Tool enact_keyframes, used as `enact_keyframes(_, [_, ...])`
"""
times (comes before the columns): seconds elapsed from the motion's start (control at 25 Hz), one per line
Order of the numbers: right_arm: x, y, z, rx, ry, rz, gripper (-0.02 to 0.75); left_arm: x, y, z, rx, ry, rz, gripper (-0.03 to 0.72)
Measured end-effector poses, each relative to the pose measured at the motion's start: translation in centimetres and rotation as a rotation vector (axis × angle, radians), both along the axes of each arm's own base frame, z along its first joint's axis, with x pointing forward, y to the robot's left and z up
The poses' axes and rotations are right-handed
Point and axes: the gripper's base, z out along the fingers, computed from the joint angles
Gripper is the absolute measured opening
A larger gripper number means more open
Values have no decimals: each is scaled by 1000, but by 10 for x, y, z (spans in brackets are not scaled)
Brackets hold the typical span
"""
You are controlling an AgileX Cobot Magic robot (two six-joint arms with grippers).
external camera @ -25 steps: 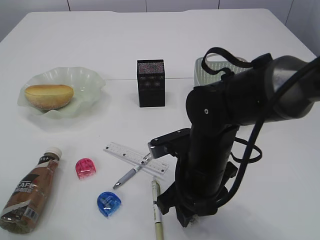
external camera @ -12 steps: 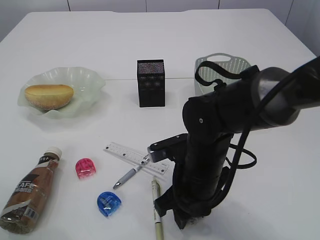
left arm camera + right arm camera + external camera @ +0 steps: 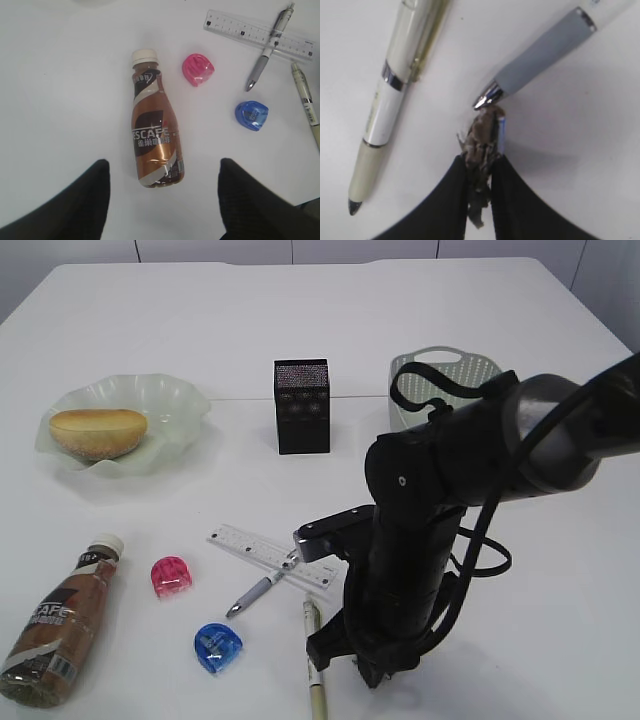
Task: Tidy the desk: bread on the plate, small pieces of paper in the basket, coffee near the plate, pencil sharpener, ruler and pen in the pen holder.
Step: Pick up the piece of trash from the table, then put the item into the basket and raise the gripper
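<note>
Right tool [image 3: 479, 172] is clamped on a paper scrap [image 3: 481, 142] — we lift straight, clearing the pens, toward the basket [image 3: 450, 375]; left tool [image 3: 162, 200] is apart.

Bright, even light reaches you in all three views.

Your bench [image 3: 520, 330] reads almost blown-out white, with soft, short shadows under the plate [image 3: 175, 400] and the right arm [image 3: 430, 530]. The coffee bottle [image 3: 155, 135] shows small glints. Your right wrist view is soft and grainy close up, and the gripper [image 3: 481, 165] fingers look featureless black.
</note>
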Motion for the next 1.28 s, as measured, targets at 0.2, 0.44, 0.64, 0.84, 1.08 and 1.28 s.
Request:
enact_keyframes(0.2, [0, 0, 3, 7, -7, 4, 91, 0, 0, 0, 0, 0, 0, 496])
enact_keyframes(0.44, [-5, -3, 47, 65, -89, 41, 90, 0, 0, 0, 0, 0, 0, 496])
enact_keyframes(0.64, [-6, -9, 104, 109, -233, 81, 90, 0, 0, 0, 0, 0, 0, 496])
enact_keyframes(0.84, [28, -28, 154, 123, -422, -30, 90, 0, 0, 0, 0, 0, 0, 496])
enact_keyframes(1.08, [90, -84, 177, 120, -536, -269, 90, 0, 0, 0, 3, -3, 0, 496])
enact_keyframes(1.28, [134, -107, 166, 97, -611, -349, 92, 1, 1, 0, 13, -18, 1, 496])
